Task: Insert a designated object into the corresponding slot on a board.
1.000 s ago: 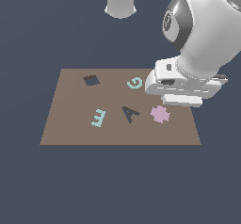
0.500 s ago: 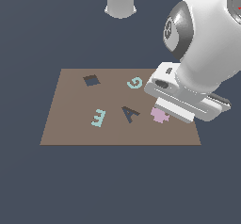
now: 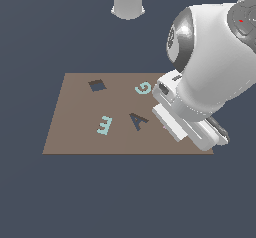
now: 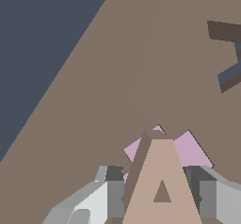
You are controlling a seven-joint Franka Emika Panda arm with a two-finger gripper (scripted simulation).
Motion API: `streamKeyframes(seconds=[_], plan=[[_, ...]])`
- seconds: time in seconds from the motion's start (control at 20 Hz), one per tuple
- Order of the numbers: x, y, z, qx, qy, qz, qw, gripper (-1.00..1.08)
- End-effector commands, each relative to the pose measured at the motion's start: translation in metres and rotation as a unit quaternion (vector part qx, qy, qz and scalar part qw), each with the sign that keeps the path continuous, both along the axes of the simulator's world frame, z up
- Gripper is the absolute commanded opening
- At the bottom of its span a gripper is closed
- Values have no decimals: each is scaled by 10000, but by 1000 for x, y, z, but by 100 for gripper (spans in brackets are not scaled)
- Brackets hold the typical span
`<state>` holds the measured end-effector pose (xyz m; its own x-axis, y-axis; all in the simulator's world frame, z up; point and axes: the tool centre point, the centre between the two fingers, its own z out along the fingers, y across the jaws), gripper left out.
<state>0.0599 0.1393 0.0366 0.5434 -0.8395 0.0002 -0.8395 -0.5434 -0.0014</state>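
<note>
In the wrist view the tan A-shaped block sits between my gripper's fingers, which are shut on it, just above the brown board. The pink flower shape lies right behind the block. Part of the dark navy A-shaped slot shows at the frame's edge. In the exterior view the slot lies mid-board, to the exterior view's left of my arm. The arm's bulk hides the block and the flower there.
A teal E and a teal G lie on the board, with a dark square hole at the back. A grey robot base stands behind the board. Dark floor surrounds the board.
My arm has moved down and toward the camera over the board's right part. It now covers the pink flower shape that showed before.
</note>
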Motion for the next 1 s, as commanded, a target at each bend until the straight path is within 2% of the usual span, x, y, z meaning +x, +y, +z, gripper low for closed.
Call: streamKeyframes(seconds=[0.0, 0.25, 0.45, 0.6, 0.95], plan=[[6, -9, 1, 1, -1, -589, 9983, -100], [13, -28, 1, 3, 0, -1742, 9847, -100], [15, -45, 2, 4, 1, -2658, 9640, -100], [14, -57, 2, 4, 2, -3334, 9428, -100], [7, -83, 3, 5, 4, -4680, 8837, -100]])
